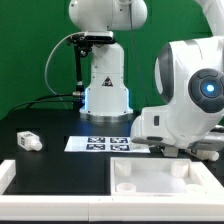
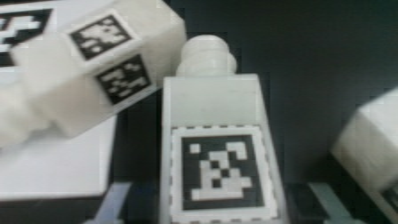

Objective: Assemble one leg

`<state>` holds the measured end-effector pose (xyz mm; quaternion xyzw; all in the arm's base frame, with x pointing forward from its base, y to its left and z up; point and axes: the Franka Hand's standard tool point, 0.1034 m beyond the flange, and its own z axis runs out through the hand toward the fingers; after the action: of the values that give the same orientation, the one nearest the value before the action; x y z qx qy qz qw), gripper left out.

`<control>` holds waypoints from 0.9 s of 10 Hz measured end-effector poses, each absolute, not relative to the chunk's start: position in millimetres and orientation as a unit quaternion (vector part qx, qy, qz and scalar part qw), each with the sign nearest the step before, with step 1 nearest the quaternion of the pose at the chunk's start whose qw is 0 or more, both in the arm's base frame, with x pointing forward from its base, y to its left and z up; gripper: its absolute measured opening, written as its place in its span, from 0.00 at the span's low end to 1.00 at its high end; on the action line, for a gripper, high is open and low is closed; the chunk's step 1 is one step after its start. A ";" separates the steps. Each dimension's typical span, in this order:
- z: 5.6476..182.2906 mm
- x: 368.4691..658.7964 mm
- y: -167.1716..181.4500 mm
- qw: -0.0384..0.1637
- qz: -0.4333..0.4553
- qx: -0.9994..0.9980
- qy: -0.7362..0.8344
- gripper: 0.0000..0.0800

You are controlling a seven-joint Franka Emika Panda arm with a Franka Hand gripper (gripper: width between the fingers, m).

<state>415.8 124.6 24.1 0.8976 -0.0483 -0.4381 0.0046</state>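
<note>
Over at the exterior view's left, a lone leg [image 1: 28, 141] is lying on its side on the black table [image 1: 60, 175], well apart from everything else, with one tagged face turned toward the camera. Moving right, the marker board [image 1: 105, 143] is lying flat near the middle of the table, in front of the arm's white base [image 1: 104, 85]. Nearer and further right, the wide square panel [image 1: 165, 182] is resting flat with its raised rim up. Above its far edge, the arm's bulky wrist [image 1: 192, 95] is filling the right of the scene.

Seen from the wrist view, the gripper [image 2: 222, 203] is straddling the leg [image 2: 217, 120], which is lying lengthwise between the two fingers [image 2: 118, 203]. A dark gap is showing between each finger and the leg's sides, so the jaws are standing apart and not pressing on it. The leg's tag is facing the camera, and its narrower rounded tip [image 2: 210, 52] is pointing away from the fingers. Just beside it, a second leg [image 2: 80, 75] is lying at a slant with two tags showing; whether the two are touching is unclear. On the leg's other side, a blurred white piece [image 2: 365, 135] is showing at the edge.
</note>
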 end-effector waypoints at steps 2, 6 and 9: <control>61.2 457.8 116.9 -0.010 -0.421 0.906 -0.042 0.36; 77.3 471.7 129.6 -0.004 -0.294 0.955 -0.035 0.36; 109.3 506.1 118.5 -0.025 -0.216 0.976 -0.016 0.36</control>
<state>506.1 118.5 109.3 0.9760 -0.0163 -0.2157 -0.0251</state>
